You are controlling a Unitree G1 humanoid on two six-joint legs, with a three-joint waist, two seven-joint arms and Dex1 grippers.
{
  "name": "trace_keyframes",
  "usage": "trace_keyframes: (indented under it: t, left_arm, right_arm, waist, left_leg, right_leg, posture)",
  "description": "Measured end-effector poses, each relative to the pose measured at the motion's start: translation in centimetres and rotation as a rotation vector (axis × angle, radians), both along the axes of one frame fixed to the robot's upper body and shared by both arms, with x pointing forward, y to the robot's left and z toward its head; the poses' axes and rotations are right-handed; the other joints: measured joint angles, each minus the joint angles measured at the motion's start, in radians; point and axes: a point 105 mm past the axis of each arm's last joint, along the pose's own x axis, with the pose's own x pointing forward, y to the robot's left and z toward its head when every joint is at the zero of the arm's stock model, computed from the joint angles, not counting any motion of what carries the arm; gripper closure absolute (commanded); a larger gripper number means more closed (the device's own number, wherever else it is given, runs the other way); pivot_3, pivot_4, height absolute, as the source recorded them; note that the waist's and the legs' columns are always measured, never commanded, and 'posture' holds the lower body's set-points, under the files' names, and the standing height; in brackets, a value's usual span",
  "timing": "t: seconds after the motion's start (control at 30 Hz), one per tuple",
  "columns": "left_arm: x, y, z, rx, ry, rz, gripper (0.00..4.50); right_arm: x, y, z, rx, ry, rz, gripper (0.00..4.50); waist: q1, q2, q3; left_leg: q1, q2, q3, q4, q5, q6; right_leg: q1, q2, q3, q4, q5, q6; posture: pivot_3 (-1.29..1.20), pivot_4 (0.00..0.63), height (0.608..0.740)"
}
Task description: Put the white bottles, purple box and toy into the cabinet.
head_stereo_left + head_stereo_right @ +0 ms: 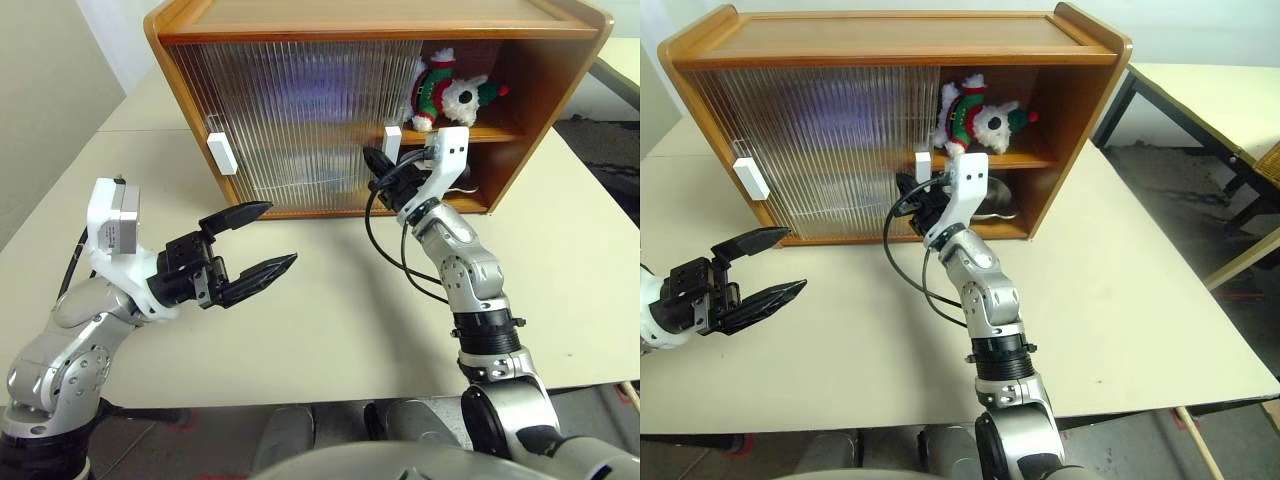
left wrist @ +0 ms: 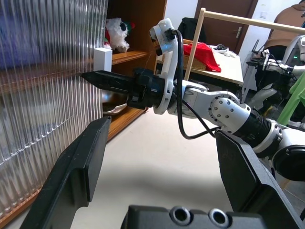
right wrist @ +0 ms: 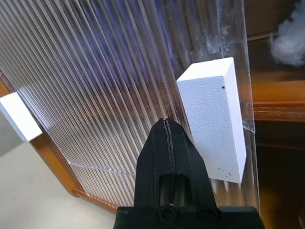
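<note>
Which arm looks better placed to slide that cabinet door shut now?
The right: its shut pincer is by the door's white handle, while the open left pincer hangs over the table.

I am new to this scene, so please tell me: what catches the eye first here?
The big wooden cabinet on the table, its ribbed doors slid aside, with the toy on its upper shelf. The shut right claw is beside a white door handle; the open left claw is above the table.

Purple box (image 1: 320, 85) blurred behind ribbed door (image 1: 290, 120).
</note>
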Motion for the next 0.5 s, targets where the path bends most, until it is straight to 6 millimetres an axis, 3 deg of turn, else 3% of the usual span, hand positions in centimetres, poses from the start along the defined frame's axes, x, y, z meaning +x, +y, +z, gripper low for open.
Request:
trace_keyframes:
  t: [0.5]
  left_arm:
    - [-0.1,0.0,-0.1,0.001,0.002,-0.013,0.0]
  right_arm:
    - [0.1,-2.0,0.3,-0.047,-0.034,-0.085,4.48]
  waist:
    - [0.003,0.0,0.0]
  left_leg:
    - [0.0,0.0,-0.001,0.0,0.001,-0.001]
  right_leg:
    - [0.0,0.0,0.0,0.0,0.002,-0.001]
  posture:
    - [-0.07,0.066,0.74]
